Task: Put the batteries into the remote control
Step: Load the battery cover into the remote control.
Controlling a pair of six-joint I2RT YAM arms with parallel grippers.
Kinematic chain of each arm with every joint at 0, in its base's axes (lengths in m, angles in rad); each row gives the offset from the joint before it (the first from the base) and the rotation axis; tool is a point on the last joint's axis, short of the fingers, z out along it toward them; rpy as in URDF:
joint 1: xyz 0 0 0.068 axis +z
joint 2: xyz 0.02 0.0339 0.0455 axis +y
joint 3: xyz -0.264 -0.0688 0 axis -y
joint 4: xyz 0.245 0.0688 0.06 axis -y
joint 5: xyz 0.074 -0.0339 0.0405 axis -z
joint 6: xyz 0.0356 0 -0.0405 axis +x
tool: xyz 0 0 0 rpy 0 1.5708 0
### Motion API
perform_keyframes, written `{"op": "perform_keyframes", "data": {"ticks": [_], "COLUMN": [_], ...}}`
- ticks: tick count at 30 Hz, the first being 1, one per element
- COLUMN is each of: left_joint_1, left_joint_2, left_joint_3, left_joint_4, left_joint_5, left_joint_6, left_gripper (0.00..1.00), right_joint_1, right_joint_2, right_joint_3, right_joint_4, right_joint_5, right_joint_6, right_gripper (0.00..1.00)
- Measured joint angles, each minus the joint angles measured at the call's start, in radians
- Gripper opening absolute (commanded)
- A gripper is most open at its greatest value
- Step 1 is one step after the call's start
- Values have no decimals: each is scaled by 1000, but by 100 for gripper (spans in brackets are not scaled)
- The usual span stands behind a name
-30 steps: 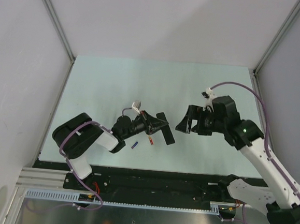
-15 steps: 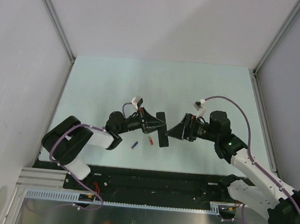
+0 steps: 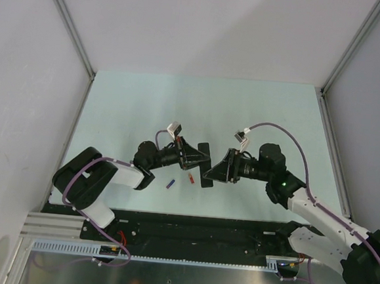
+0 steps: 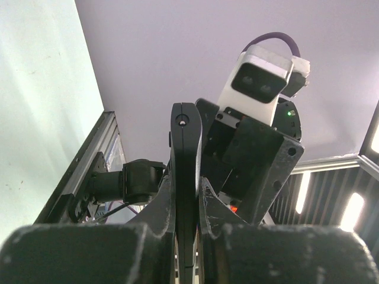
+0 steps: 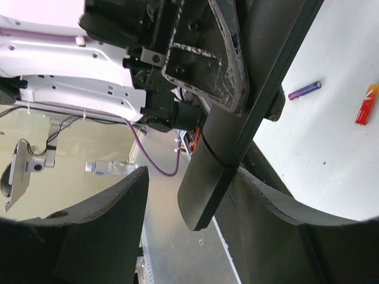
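My left gripper (image 3: pixel 198 159) is shut on the remote control (image 3: pixel 206 164), a slim black bar held flat above the table. In the left wrist view the remote (image 4: pixel 186 154) stands between the two fingers of that gripper (image 4: pixel 186 192). My right gripper (image 3: pixel 218 173) is open, and its fingers straddle the remote's near end (image 5: pixel 237 148). In the right wrist view that gripper (image 5: pixel 189 222) has the remote's end close to its right finger. A purple-blue battery (image 3: pixel 171 184) (image 5: pixel 304 90) and a red-orange battery (image 3: pixel 191 177) (image 5: pixel 367 104) lie on the table below. The other two batteries are not in view.
The pale green table (image 3: pixel 147 106) is walled by white panels at the back and sides. A black rail (image 3: pixel 190 227) runs along its near edge by the arm bases. The right arm's camera (image 4: pixel 259 80) faces my left wrist.
My right gripper has moved left, and its open fingers have come around the remote's near end. My left arm shifted slightly a second ago and has since held the remote still.
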Motion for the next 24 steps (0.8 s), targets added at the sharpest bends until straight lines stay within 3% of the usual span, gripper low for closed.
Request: {"op": "perform_keyframes", "data": {"ticks": [11,17,21,24], "left_joint_1": [2,2,4,5], "left_joint_2": [-36,-46,-52,-56], "left_joint_3": [0,-3,-8,-10], "left_joint_4": [-1,-4,3,9], "left_joint_5": [2,10,12,14], "left_joint_6": [17,27,53,65], "left_gripper": [0,0,0,0], "right_joint_1": [50,51,49,47], "right_joint_2": [84,93,116,128], "right_joint_3": [-8,-32,-50,-53], "right_joint_4": [36,120,161,183], "right_joint_5": [-10,-33,-43,-53], "right_joint_6": [26,72,130,161], "right_gripper": [43,26,7,0]}}
